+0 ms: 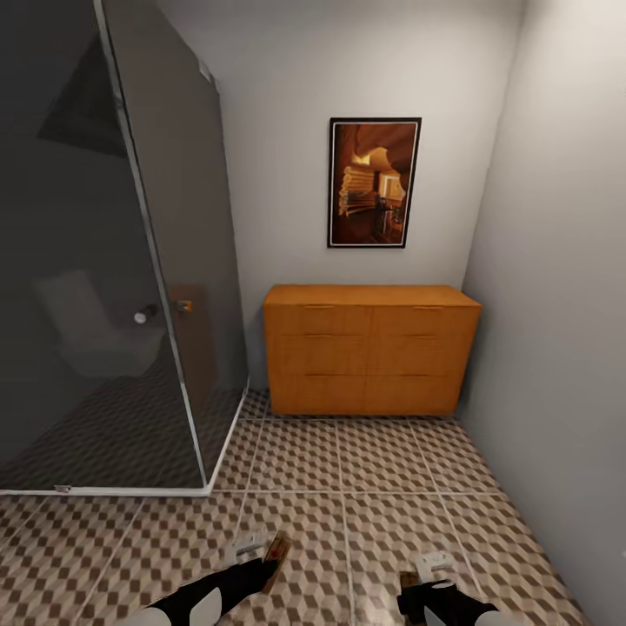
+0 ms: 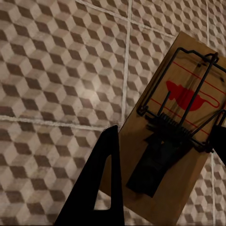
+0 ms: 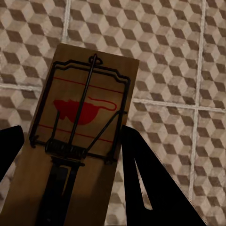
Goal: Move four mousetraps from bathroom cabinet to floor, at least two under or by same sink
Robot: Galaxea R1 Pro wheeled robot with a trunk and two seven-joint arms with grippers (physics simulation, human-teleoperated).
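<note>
Plain grey walls (image 1: 287,78) close a narrow room. A dark glass shower cabin (image 1: 104,261) stands at the left, and a framed picture (image 1: 374,183) hangs on the back wall.

Cube-patterned floor (image 1: 348,469) bears the orange cabinet (image 1: 369,352).

Our two arms are glossy black with white panels; the left gripper (image 1: 261,556) and right gripper (image 1: 424,581) carry pale grey fittings and flat black triangular fingers (image 2: 106,181).
</note>
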